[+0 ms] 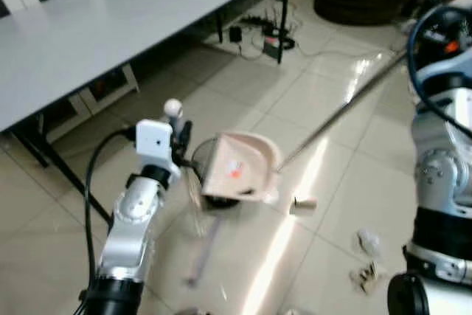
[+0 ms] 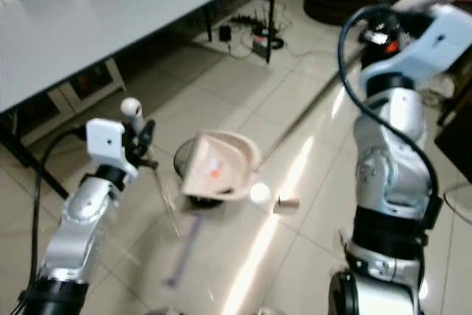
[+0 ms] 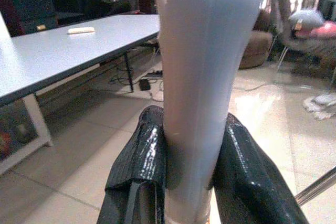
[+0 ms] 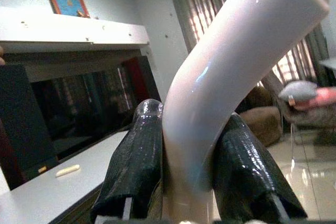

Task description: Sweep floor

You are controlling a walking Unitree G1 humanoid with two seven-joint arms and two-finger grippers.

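left wrist view: smooth pale handle (image 3: pixel 202 77)

A: Arms? Silver metal segments, black collars at the joints, on the left arm (image 1: pixel 133 219) and the right arm (image 2: pixel 387 175).
B: White camera box (image 1: pixel 153 138) on the left wrist. Black cable (image 2: pixel 350 71) loops off the right arm. Fingers (image 3: pixel 136 166) glossy textured black.

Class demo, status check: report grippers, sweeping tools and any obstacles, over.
Left gripper shut on pale broom handle; right gripper shut on curved white dustpan handle. Beige plastic dustpan raised over tiles. Paper scraps unswept; grey table alongside.
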